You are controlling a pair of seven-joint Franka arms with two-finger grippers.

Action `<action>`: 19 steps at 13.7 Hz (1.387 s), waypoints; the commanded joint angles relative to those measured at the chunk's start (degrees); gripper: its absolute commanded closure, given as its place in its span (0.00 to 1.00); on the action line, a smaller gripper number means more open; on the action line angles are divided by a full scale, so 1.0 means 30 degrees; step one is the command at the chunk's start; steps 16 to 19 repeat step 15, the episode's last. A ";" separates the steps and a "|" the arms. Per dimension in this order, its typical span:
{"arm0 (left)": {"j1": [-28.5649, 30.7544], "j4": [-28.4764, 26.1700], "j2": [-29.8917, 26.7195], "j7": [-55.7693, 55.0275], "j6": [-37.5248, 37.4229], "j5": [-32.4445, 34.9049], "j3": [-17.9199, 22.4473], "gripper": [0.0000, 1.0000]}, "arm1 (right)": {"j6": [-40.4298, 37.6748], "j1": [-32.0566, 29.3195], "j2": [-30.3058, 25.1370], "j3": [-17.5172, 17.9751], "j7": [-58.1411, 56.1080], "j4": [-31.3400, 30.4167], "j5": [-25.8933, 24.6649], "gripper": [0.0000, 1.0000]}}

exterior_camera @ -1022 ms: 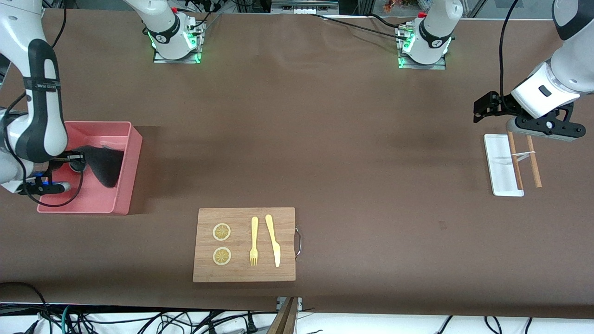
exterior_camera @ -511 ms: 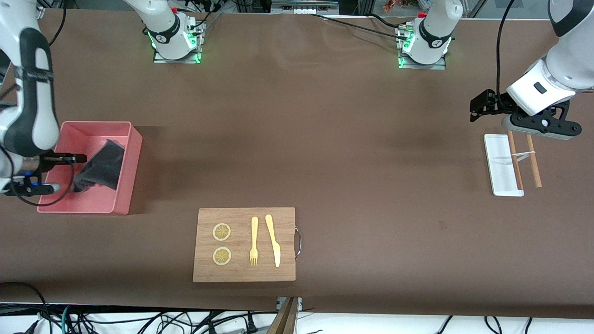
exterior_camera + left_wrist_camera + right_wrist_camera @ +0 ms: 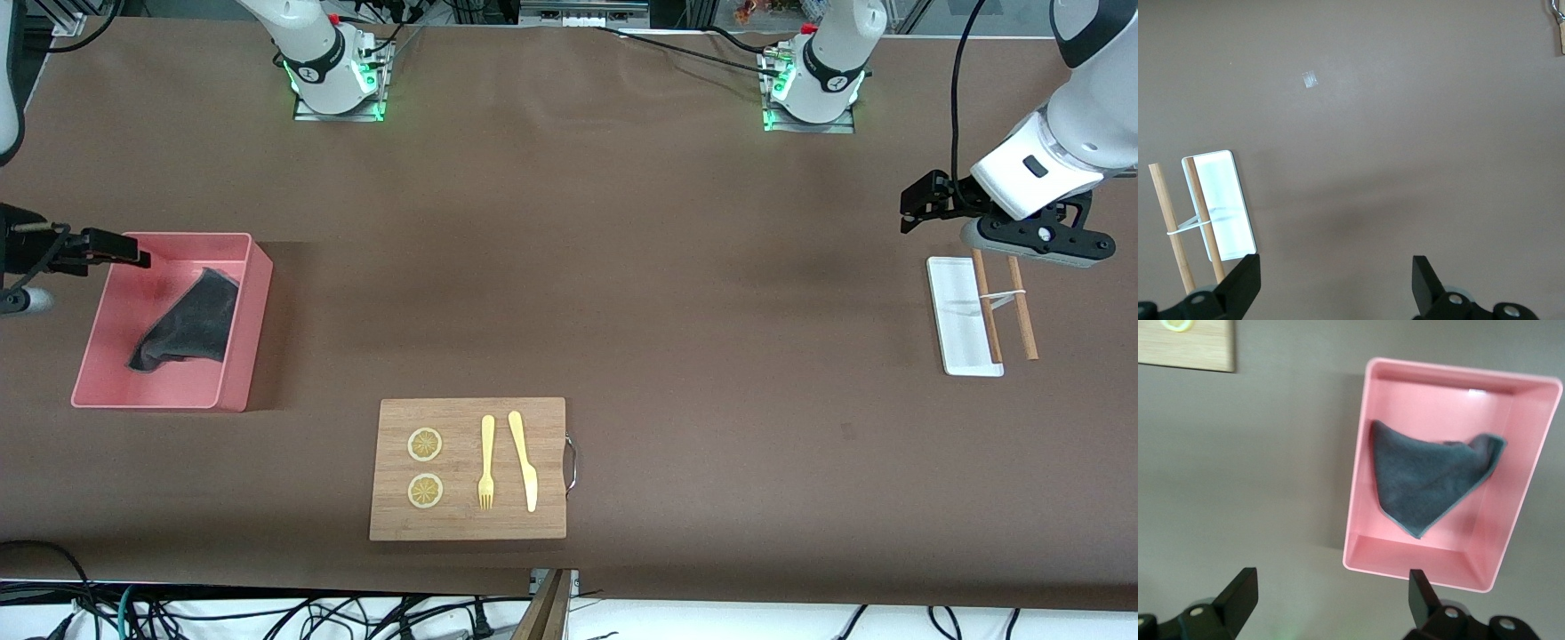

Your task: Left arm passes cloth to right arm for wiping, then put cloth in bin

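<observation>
1. Your right gripper (image 3: 133, 255) hangs over the bin's rim at the edge farther from the front camera, jaws spread wide, holding nothing. The left gripper (image 3: 916, 209) waits near the white tray (image 3: 956, 311) at its own end of the table, also wide open and empty.
2. The bin (image 3: 236, 356) sits at the right arm's end of the table. Its long axis runs from farther to nearer the front camera.
3. The cloth (image 3: 187, 320) lies inside the bin, free of both grippers. From your right gripper it lies below and slightly nearer the front camera. The right arm is far closer to it.
4. The cloth lies as a rough triangle, grey side up. Its long axis runs along the bin's length, its narrow corner toward the farther end.
5. My read: the drop is done. Nothing left but pulling clear.
</observation>
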 commanded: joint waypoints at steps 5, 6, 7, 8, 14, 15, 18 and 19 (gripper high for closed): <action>0.0023 0.0177 -0.0163 0.0248 -0.0298 0.0286 -0.0387 0.00 | 0.0331 -0.0185 -0.2504 0.1962 0.0013 -0.0386 -0.2800 0.00; -0.0006 0.0206 -0.0163 0.0219 -0.0298 0.0286 -0.0387 0.00 | 0.0128 -0.0185 -0.2736 0.2020 0.0219 -0.0386 -0.2711 0.00; -0.0006 0.0206 -0.0163 0.0131 -0.0298 0.0286 -0.0387 0.00 | -0.0077 -0.0214 -0.2855 0.2107 0.1323 -0.0386 -0.2478 0.00; -0.0006 0.0206 -0.0163 0.0131 -0.0298 0.0286 -0.0387 0.00 | -0.0601 -0.0215 -0.3059 0.2108 0.2639 -0.0386 -0.2302 0.00; 0.0081 0.0206 -0.0163 0.0189 -0.0298 0.0286 -0.0358 0.00 | -0.1046 -0.0508 -0.3207 0.2167 0.4176 -0.0386 -0.1304 0.00; 0.0053 0.0206 -0.0163 0.0189 -0.0298 0.0286 -0.0358 0.00 | -0.1046 -0.0508 -0.3207 0.2225 0.4147 -0.0386 -0.1304 0.00; 0.0053 0.0206 -0.0163 0.0189 -0.0298 0.0286 -0.0358 0.00 | -0.1046 -0.0508 -0.3207 0.2225 0.4147 -0.0386 -0.1304 0.00; 0.0053 0.0206 -0.0163 0.0189 -0.0298 0.0286 -0.0358 0.00 | -0.1046 -0.0508 -0.3207 0.2225 0.4147 -0.0386 -0.1304 0.00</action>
